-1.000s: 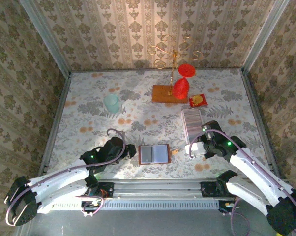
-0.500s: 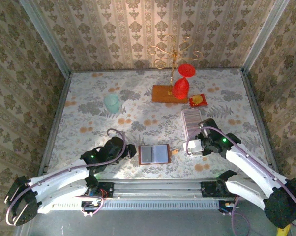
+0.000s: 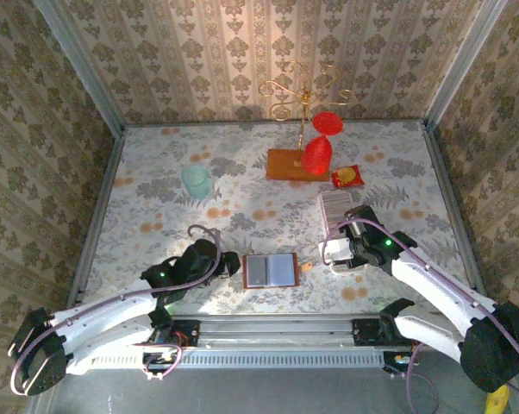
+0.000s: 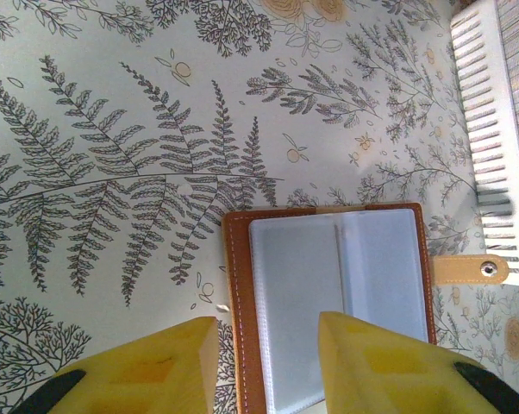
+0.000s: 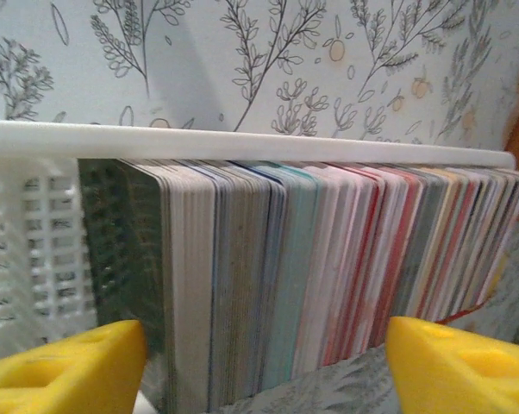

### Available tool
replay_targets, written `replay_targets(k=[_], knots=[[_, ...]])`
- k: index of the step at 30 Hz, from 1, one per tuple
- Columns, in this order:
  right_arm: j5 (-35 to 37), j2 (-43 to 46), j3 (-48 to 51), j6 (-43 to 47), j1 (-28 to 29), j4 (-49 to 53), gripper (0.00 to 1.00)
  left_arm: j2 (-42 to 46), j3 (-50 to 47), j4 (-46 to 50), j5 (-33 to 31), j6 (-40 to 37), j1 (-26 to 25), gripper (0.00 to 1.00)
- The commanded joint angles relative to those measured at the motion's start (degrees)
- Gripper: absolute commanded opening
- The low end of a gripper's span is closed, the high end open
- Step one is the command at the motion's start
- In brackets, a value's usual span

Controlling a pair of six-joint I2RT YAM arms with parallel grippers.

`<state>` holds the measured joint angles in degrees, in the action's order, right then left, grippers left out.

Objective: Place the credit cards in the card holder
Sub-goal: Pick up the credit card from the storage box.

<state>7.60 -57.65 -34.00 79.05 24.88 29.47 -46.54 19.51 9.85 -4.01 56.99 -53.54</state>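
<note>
One card holder (image 3: pixel 270 270) lies open and flat at the lower middle of the top view, between the two grippers. In the left wrist view it shows two grey pockets (image 4: pixel 337 293) side by side inside an orange-brown stitched border. One tan strap (image 4: pixel 471 269) with a metal snap sticks out at its right edge.

One white tray (image 3: pixel 322 216) sits right of the holder, apart from it. The cards (image 3: pixel 337 205) stand in it on edge in one packed row. In the right wrist view the row is too tight to count. The edges run dark green at the left, then white, teal, pink and red toward the right, and nothing on them can be read.

The left gripper (image 3: pixel 229 266) sits just left of the holder. Its two yellow fingers (image 4: pixel 156 366) at the bottom of the wrist view stand partway apart, released, with the holder's left border in the gap.

The right gripper (image 3: pixel 335 252) is at the tray's lower end. Its two yellow fingers (image 5: pixel 61 362) fill the bottom corners of the wrist view, spread wide and released, with the cards between them. I cannot tell whether they touch.

One teal cup (image 3: pixel 196 180) stands at upper left. One gold stand (image 3: pixel 303 90) on a wooden base (image 3: pixel 285 164) carries two red pieces (image 3: pixel 327 122). One red-and-yellow packet (image 3: pixel 347 177) lies beside the base, its print too small to read.
</note>
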Motion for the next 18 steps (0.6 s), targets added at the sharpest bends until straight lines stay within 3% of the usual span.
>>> replay_targets(k=[1,12,15,18], knots=[[1.9,-1.0,1.3,-1.3,-0.3,-2.9,0.86,0.5,-0.3,-0.5,0.7,0.8,0.2,0.35],[1.1,-6.1,0.9,-1.6,1.3,-4.8,0.88,0.7,-0.2,-0.7,0.7,0.4,0.3,0.35],[1.3,-7.3,0.2,-1.9,1.6,-5.2,0.82,0.7,-0.1,-0.7,0.7,0.2,0.3,0.35],[2.1,-7.3,-0.5,-1.8,1.6,-5.0,0.69,0.7,-0.1,-0.7,0.4,0.1,0.4,0.35]])
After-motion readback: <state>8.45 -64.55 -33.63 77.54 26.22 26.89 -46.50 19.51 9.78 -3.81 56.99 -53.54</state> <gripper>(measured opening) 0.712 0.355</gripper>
